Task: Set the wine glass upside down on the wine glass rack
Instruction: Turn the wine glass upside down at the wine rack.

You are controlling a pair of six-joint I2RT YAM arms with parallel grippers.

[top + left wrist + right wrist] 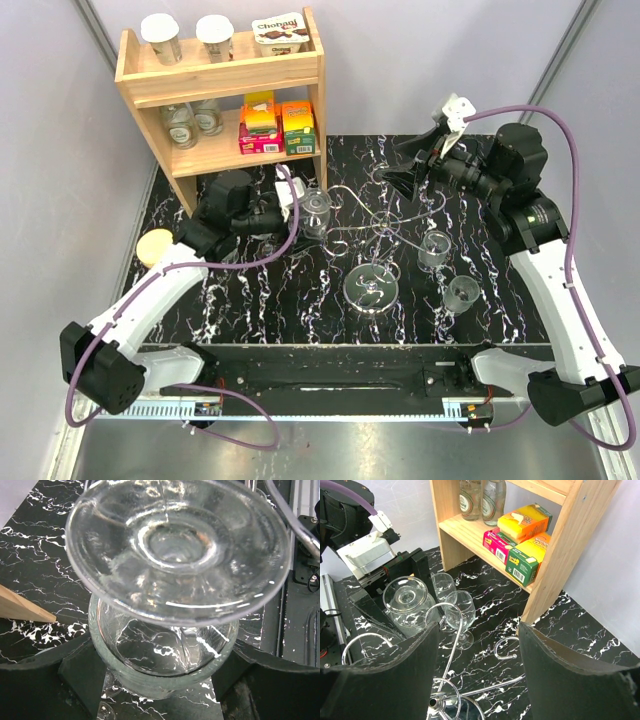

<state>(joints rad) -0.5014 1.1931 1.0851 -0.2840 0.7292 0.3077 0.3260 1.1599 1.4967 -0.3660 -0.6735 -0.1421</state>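
Tabletop [250, 300] of black marble-look sheet fills the scene, w/ two arms bolted at its near edge. Wooden shelf [222, 90] stands at the far left corner, carrying cups, bottles and coloured boxes [520, 540].

Left gripper [160, 680], reaching in just in front of the shelf's foot, is clamped on the bowl of the wine glass [175, 580], one finger on each side. Right gripper [479, 630] hovers over the rack's far right side, fingers spread wide w/ nothing btwn them.

Wine glass rack [381, 225] stands mid-table, its wire scroll arms fanning from a central post over a shiny disc base [371, 287].

Wine glass is inverted: round foot on top, rim pointing down at the table, long axis approx upright. It sits just left of the rack, near one scroll arm but hung on none. The rim is clear of the table.

Two other stemmed glasses [460, 610] stand upright right beside it, as seen from the right wrist. Two more glasses [434, 247] stand on the rack's right side. Yellow disc [155, 246] lies at the table's left edge.
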